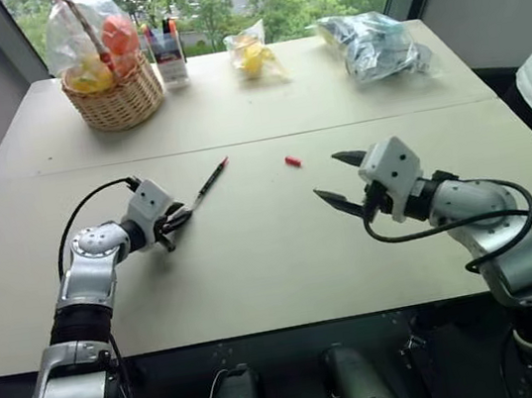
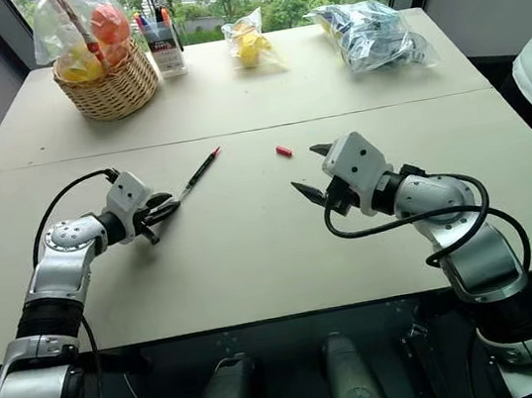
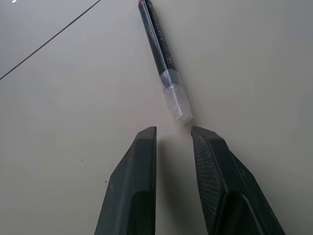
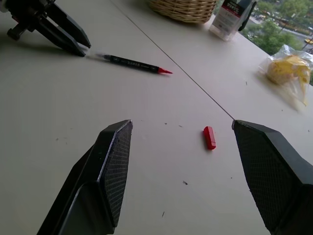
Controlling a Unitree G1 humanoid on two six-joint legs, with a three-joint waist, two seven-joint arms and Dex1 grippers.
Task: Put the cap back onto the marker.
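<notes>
Marker (image 1: 209, 182) and cap (image 1: 293, 162) are seen lying apart on the pale desk (image 1: 255, 261), the marker uncapped, its red tip pointed toward the far side and its clear rear end toward the left gripper (image 1: 181, 219). That gripper's jaws are held only narrowly apart, just short of the marker's clear end, and nothing is gripped between them. The cap lies on its side, well to the right of the marker and just beyond the right gripper (image 1: 339, 178), whose jaws are spread wide and empty above the desk. At the far edge, a wicker basket (image 1: 117, 99), a pen holder (image 1: 167, 54) and plastic bags (image 1: 373, 43) are set.
</notes>
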